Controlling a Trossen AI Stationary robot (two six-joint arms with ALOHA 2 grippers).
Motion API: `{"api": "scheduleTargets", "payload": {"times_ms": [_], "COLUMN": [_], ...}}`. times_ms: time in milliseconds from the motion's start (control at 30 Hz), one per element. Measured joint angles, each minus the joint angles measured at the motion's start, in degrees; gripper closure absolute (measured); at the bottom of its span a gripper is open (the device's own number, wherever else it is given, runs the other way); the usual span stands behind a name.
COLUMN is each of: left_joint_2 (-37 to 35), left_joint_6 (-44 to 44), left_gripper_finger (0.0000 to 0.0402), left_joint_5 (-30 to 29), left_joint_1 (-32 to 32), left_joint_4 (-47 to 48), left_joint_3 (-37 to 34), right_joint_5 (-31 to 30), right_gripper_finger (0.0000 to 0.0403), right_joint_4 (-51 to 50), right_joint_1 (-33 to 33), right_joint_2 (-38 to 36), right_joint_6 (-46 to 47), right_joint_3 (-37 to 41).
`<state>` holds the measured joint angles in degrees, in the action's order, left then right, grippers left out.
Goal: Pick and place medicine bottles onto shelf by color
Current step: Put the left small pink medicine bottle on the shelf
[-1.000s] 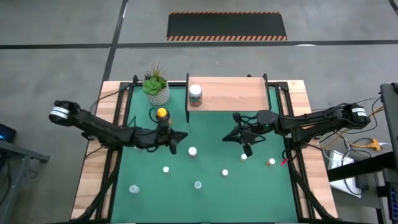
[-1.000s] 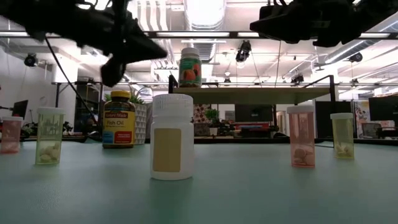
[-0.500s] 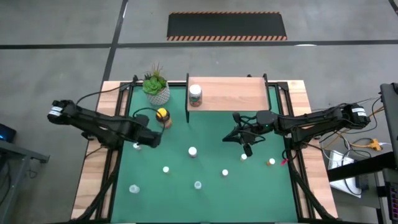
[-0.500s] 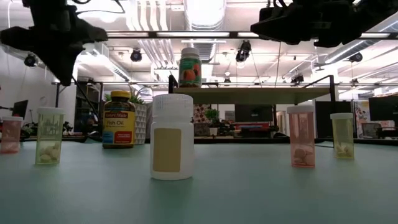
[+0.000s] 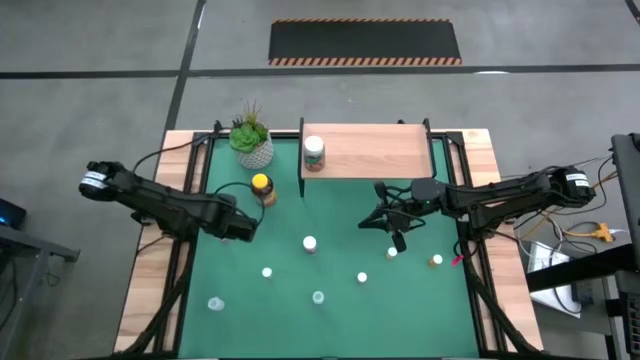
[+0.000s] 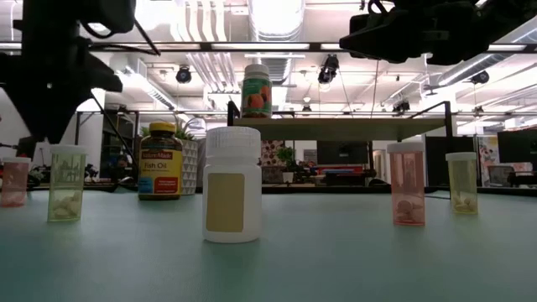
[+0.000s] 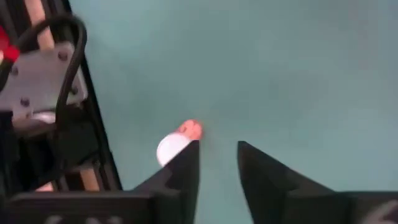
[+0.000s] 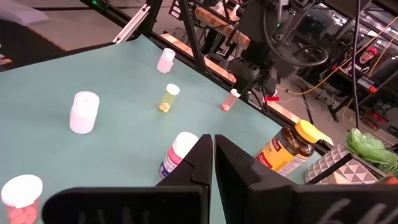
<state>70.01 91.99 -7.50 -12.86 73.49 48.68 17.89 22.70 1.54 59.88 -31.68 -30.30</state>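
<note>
**Green mat, bottles scattered, one on the shelf**

Ceiling lights and pipes are showing beyond the green table [image 5: 330, 300]. The left gripper [image 7: 217, 163] is hanging over the mat with fingers slightly spread and nothing between them; a pink white-capped bottle [image 7: 178, 140] is standing just beside one fingertip. The right gripper [image 8: 213, 155] is keeping its fingers pressed together, empty, with a white-capped bottle [image 8: 176, 153] just ahead. The amber jar [image 6: 161, 160], reading "Fish Oil", is sitting beside the potted plant [image 5: 250, 138]. The shelf [image 5: 365, 150] is carrying one white-capped bottle [image 5: 314, 152].
</note>
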Motion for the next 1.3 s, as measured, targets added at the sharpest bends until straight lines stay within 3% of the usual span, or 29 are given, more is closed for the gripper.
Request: {"api": "scheduleTargets", "payload": {"times_ms": [167,267,700,867,1133,1300], "left_joint_2": [1.7,3.1,5.7,5.7,5.6,5.6], "left_joint_6": [2.2,1.7,1.8,1.6,0.6,-0.6], "left_gripper_finger": [0.0230,0.0210,0.0203,0.0229,0.0318,0.0330], "left_joint_5": [6.6,6.3,5.3,5.2,5.0,5.0], "left_joint_1": [-0.3,-0.4,-0.4,-0.4,-0.4,-0.4], "left_joint_4": [0.0,0.0,-2.1,-3.6,-4.3,-4.1], "left_joint_3": [-0.9,-1.8,-7.3,-7.8,-7.7,-7.1], "right_joint_5": [0.0,0.0,0.0,0.0,0.0,0.0], "right_gripper_finger": [0.0394,0.0394,0.0394,0.0394,0.0394,0.0394], "right_joint_4": [0.0,-0.1,-0.4,-0.3,-0.3,-0.2], "right_joint_1": [0.0,0.0,0.0,0.0,0.0,0.0], "right_joint_2": [0.0,0.0,0.0,0.0,0.0,0.0], "right_joint_6": [0.1,0.2,0.2,0.6,0.7,1.2], "right_joint_3": [0.0,0.0,0.3,0.3,0.3,0.3]}}
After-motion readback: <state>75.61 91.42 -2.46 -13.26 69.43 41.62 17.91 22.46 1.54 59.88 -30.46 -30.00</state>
